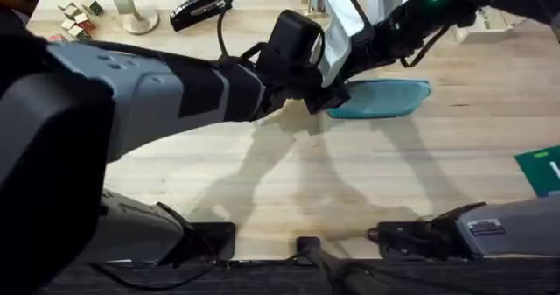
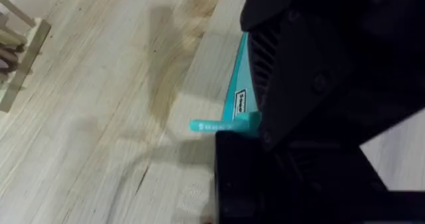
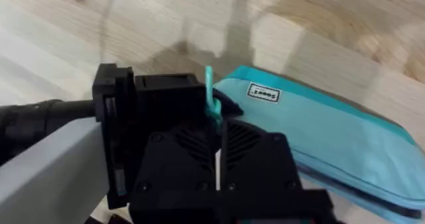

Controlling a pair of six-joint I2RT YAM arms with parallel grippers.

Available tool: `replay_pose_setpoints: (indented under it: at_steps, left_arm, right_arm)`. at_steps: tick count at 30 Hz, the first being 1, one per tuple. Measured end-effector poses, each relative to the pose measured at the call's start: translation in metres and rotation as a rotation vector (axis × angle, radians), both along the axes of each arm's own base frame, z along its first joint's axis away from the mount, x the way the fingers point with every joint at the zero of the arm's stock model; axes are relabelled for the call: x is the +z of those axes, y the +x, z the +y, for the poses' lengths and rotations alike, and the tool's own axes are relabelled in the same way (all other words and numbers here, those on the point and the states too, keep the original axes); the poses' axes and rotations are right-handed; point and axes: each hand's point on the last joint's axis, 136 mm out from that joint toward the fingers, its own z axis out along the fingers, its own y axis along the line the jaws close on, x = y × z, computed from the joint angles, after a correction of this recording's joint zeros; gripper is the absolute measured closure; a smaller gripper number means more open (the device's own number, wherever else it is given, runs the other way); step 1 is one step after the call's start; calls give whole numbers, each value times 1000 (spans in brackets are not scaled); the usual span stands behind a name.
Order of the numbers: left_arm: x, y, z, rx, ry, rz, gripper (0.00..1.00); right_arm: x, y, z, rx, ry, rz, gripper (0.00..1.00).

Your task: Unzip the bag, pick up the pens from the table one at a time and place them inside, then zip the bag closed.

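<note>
The teal-blue bag (image 1: 385, 98) lies flat on the table (image 1: 289, 181), past its middle. Both grippers crowd the bag's left end. My left gripper (image 1: 313, 96) reaches in from the lower left and stands right against that end. My right gripper (image 3: 217, 137) comes down from the far right, and its jaws are drawn almost together on the base of the small teal pull tab (image 3: 210, 91). The tab's free end sticks out sideways (image 2: 207, 125) beside the bag's white label (image 2: 240, 104). The pens are out of view.
A black stapler (image 1: 197, 8) lies at the back left, near a pale stand (image 1: 131, 10) and small wooden blocks (image 1: 77, 19). A green item (image 1: 542, 168) sits at the right edge. Bare wood stretches between the bag and the arm bases.
</note>
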Motion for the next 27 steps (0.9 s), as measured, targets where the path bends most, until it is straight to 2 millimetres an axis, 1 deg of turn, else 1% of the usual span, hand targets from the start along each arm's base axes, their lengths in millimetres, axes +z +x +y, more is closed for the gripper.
replay_pose_setpoints:
  at_steps: [4, 5, 7, 8, 11, 12, 14, 17, 22, 27]
  left_arm:
    - [0, 0, 0, 0, 0, 0, 958]
    - [0, 0, 0, -1, 0, 0, 958]
    - [0, 0, 0, 1, 1, 0, 958]
    - [0, 1, 1, 4, 0, 2, 958]
    - [-1, 3, 4, 13, 3, 5, 958]
    - [-1, 3, 4, 13, 2, 4, 958]
    - [0, 2, 3, 9, 0, 4, 958]
    - [0, 1, 2, 6, 0, 4, 958]
    - [0, 1, 2, 6, 0, 3, 958]
    - [0, 1, 1, 5, 0, 4, 958]
  right_arm:
    - [0, 0, 0, 0, 0, 0, 964]
    - [0, 0, 0, -2, 3, 1, 891]
    - [1, 1, 0, 0, 5, -1, 629]
    - [0, 1, -3, -9, 2, 2, 511]
    - [-1, 5, -14, -30, -28, -6, 96]
    - [0, 6, -19, -38, -41, -15, 25]
    - [3, 6, -22, -31, -61, -31, 5]
    - [11, -2, -25, 3, -89, -51, 4]
    - [27, -15, -37, 41, -165, -95, 4]
    - [36, -20, -48, 51, -215, -124, 3]
